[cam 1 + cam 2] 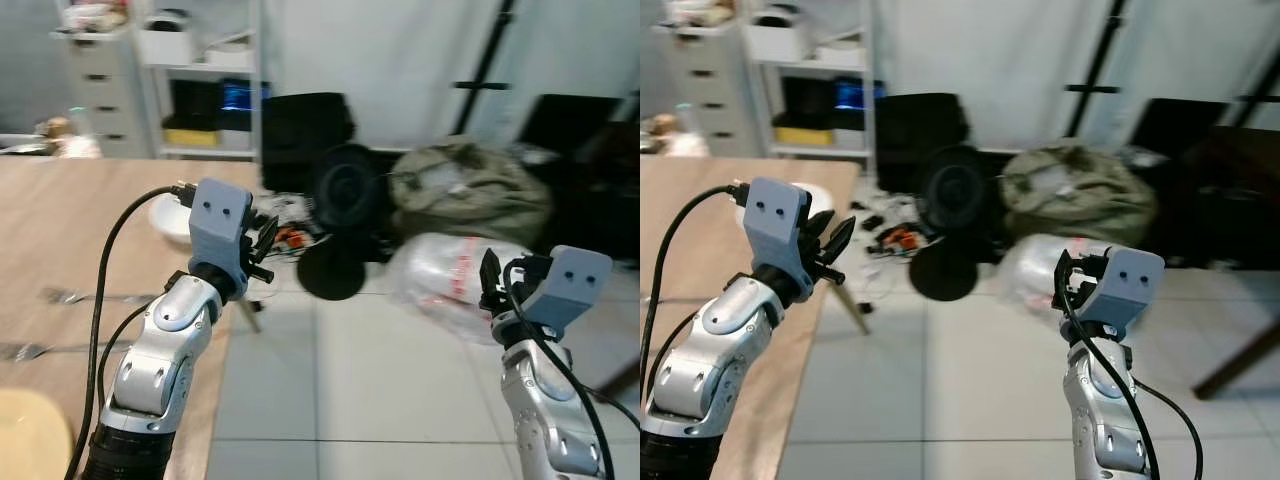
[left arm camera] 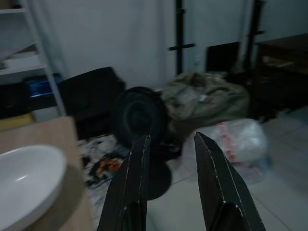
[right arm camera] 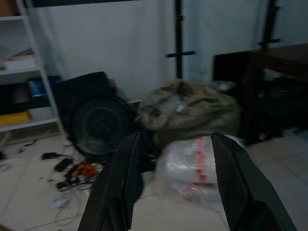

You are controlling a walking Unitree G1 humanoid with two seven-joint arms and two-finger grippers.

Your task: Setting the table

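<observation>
Plainly no item is in hand yet: the left tool [image 1: 262,243] hangs just past the table [image 1: 60,230] edge with its two black fingers a little apart and empty, and the right tool [image 1: 1068,277] is raised over the tiled floor [image 1: 380,370], spread wider and also empty. The white bowl [image 2: 26,183] sits on the table just beside and behind the left tool, two forks [image 1: 60,296] lying nearer to me. I judge this a reach-and-fetch step; next I must turn right, away from this table, towards the dark one.
</observation>
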